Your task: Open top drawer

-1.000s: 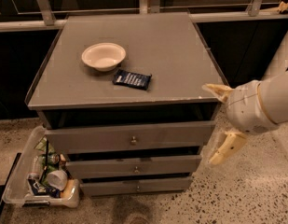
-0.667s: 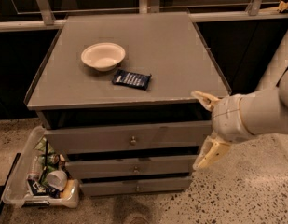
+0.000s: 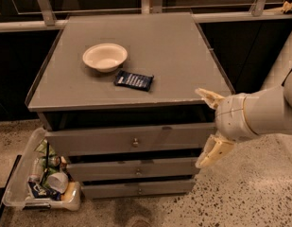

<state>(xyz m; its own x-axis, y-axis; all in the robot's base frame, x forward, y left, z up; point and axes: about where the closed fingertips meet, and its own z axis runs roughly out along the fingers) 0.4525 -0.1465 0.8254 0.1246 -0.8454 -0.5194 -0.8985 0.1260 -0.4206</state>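
The pincer (image 3: 208, 126) hangs at the cabinet's front right corner. Its two pale fingers (image 3: 209, 98) are spread wide, one level with the edge of the worktop (image 3: 174, 56) and the other lower down, and they hold nothing. The top drawer (image 3: 98, 141) begins right beside the pincer and runs away to its left, just under the worktop. Its front does not look pulled out yet.

The only place to take hold is the small round knob (image 3: 135, 142) at the middle of that front, well to the left of the pincer and roughly between the heights of its two fingers. It looks like smooth metal, so I would expect a shallow pinch to slip off; the fingers should close behind its head. The drawer itself looks rigid and boxy. I can't tell what is inside, so its weight is a guess, but a straight, steady pull outward should suit it.
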